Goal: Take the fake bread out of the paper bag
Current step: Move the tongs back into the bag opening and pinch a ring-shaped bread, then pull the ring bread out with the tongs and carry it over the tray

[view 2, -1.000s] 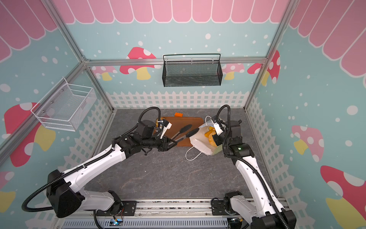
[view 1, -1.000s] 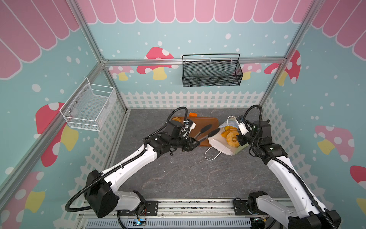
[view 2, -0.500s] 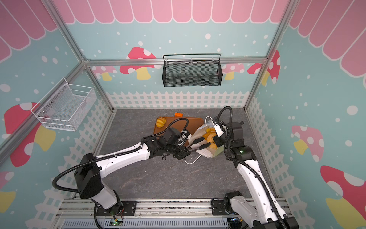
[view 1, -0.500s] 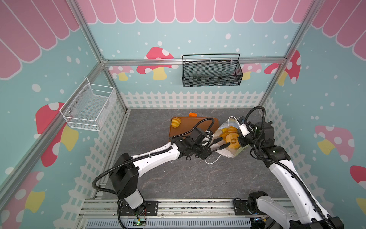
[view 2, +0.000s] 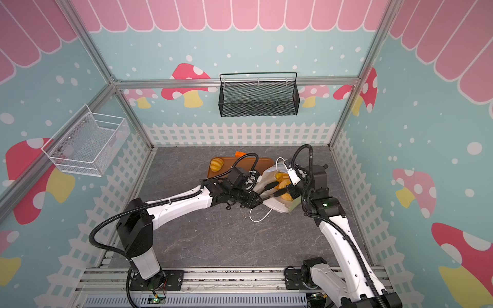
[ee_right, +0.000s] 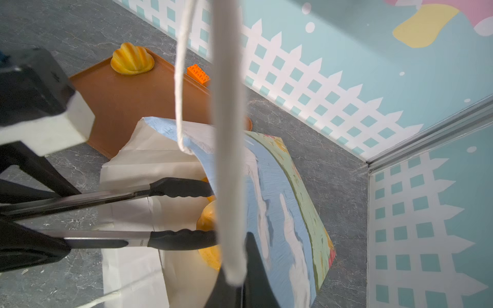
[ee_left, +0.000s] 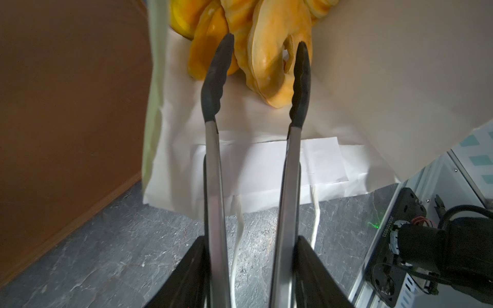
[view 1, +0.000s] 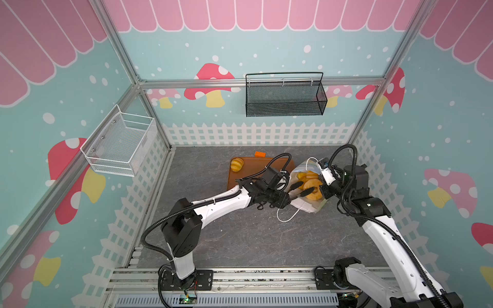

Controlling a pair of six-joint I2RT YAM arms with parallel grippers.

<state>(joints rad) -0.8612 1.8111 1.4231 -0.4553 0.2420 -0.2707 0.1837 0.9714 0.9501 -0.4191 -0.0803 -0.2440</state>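
Observation:
The paper bag (view 1: 306, 206) (view 2: 277, 206) leans open on the grey floor with its white lining (ee_left: 346, 93) showing. Several pieces of fake bread (view 1: 310, 177) (view 2: 282, 177) (ee_left: 269, 53) lie inside it. My left gripper (view 1: 285, 198) (view 2: 257, 200) (ee_left: 253, 280), part open, holds metal tongs (ee_left: 213, 173) (ee_right: 106, 197). Their black tips stand apart inside the bag's mouth, either side of a pale golden piece. My right gripper (view 1: 324, 192) (ee_right: 240, 290) is shut on the bag's white cord handle (ee_right: 229, 160), holding that side up. One ridged bun (view 1: 236, 164) (view 2: 216, 164) (ee_right: 132, 59) lies on the brown tray (view 1: 256, 170) (ee_right: 128, 106).
The tray lies just left of the bag. An orange toy brick (view 1: 260, 154) (ee_right: 198, 74) sits at its far edge. A black wire basket (view 1: 285, 98) hangs on the back wall and a white mesh basket (view 1: 120, 145) on the left wall. A white picket fence borders the floor.
My left arm swung right from over the tray, and the tongs' tips now reach into the bag's mouth. The bun has come into view on the tray. The right gripper kept hold of the handle.

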